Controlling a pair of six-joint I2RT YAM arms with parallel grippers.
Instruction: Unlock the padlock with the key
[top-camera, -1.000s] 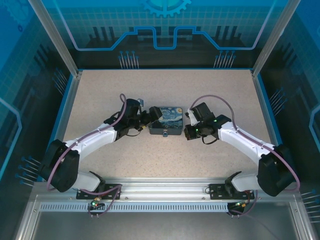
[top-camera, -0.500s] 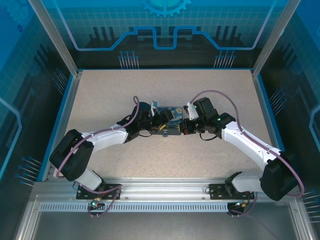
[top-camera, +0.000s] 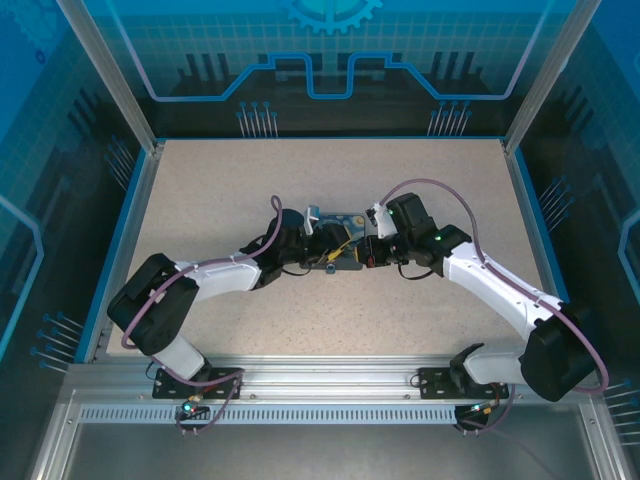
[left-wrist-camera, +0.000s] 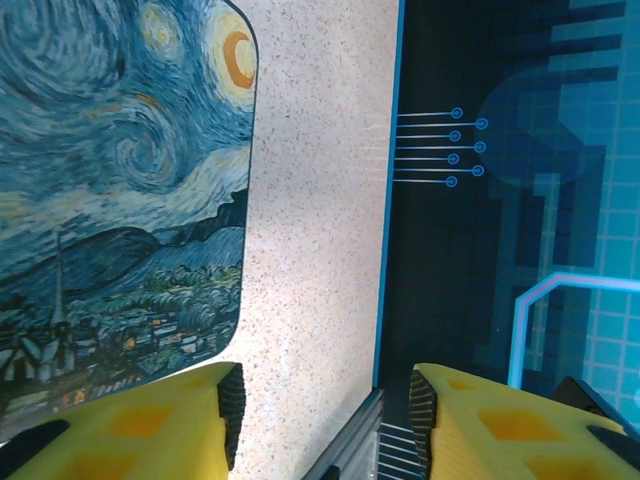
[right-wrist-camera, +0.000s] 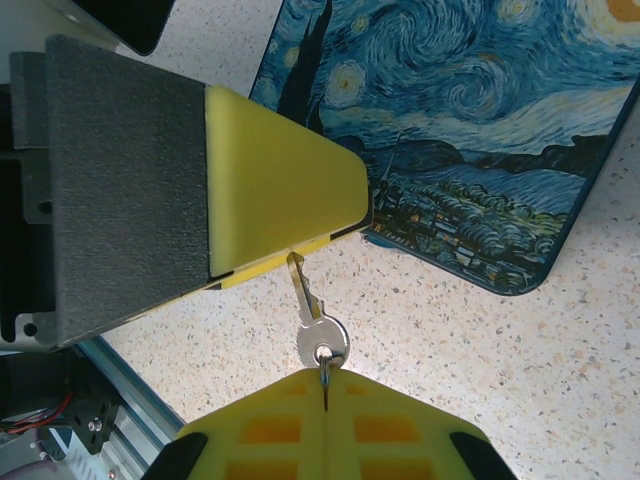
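The box (top-camera: 347, 220), a flat block printed with blue swirls, lies mid-table, partly covered by both grippers. My right gripper (right-wrist-camera: 325, 385) is shut on the small ring of the silver key (right-wrist-camera: 318, 320). The key's blade points away from the gripper and just past the box's (right-wrist-camera: 480, 130) corner. Its tip is hidden under the left gripper's yellow finger (right-wrist-camera: 280, 180). My left gripper (left-wrist-camera: 325, 420) is open, with bare tabletop between its pads. The box (left-wrist-camera: 110, 180) lies just outside its left finger.
The speckled tabletop (top-camera: 330, 170) stretches behind and in front of the box. A raised blue rim (top-camera: 135, 220) bounds it at the sides and back. An aluminium rail (top-camera: 330, 375) with both arm bases runs along the near edge.
My left arm has reached right, over the box's left part, and its jaws have narrowed. My right gripper with the key has moved in to the box's right side.
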